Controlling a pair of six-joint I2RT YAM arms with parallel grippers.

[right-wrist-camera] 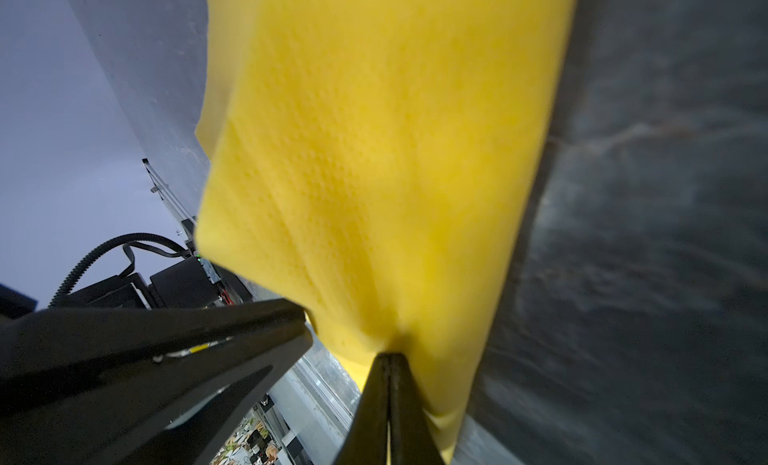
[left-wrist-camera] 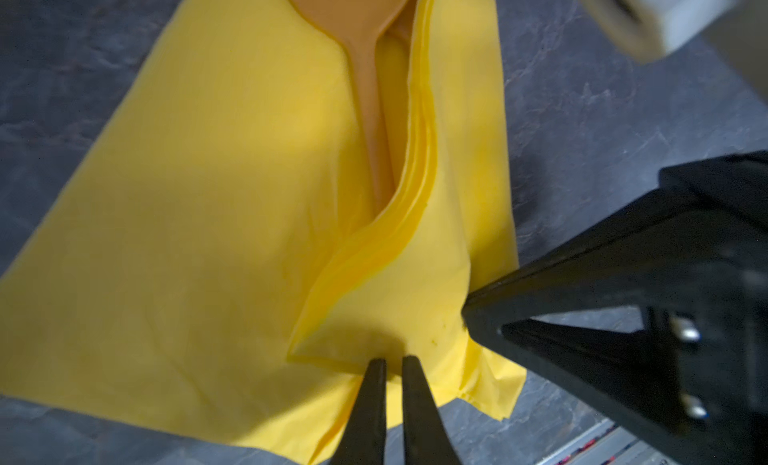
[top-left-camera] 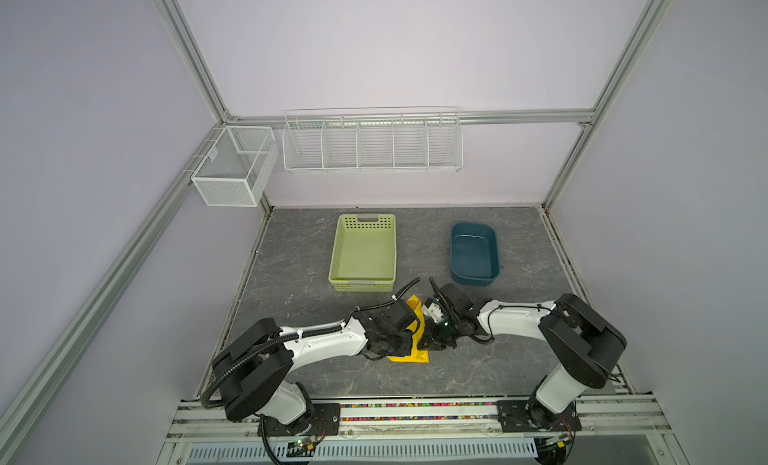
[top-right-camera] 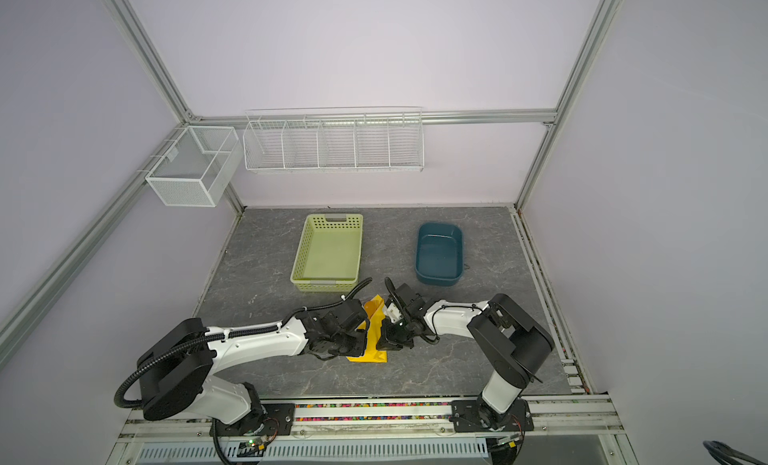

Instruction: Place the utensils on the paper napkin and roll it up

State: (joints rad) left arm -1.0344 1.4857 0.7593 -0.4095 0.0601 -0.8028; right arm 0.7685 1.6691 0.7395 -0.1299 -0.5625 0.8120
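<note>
The yellow paper napkin (top-left-camera: 411,357) (top-right-camera: 370,355) lies at the front middle of the table, between both arms, with one side folded over. In the left wrist view an orange spoon (left-wrist-camera: 361,26) rests on the napkin (left-wrist-camera: 187,234), its handle running under the folded flap. The other utensils are hidden, apart from a pale orange sliver beside the spoon's neck. My left gripper (left-wrist-camera: 390,361) (top-left-camera: 409,345) pinches the flap's near edge, jaws almost together. My right gripper (right-wrist-camera: 388,357) (top-left-camera: 424,345) is shut on the napkin (right-wrist-camera: 395,172) from the other side, lifting it; one of its fingers (left-wrist-camera: 582,309) shows beside the flap.
A pale green perforated basket (top-left-camera: 336,255) stands behind the napkin and a dark blue tub (top-left-camera: 454,251) to its right, both with nothing in them. A white wire rack (top-left-camera: 372,145) and a mesh box (top-left-camera: 235,165) hang on the walls.
</note>
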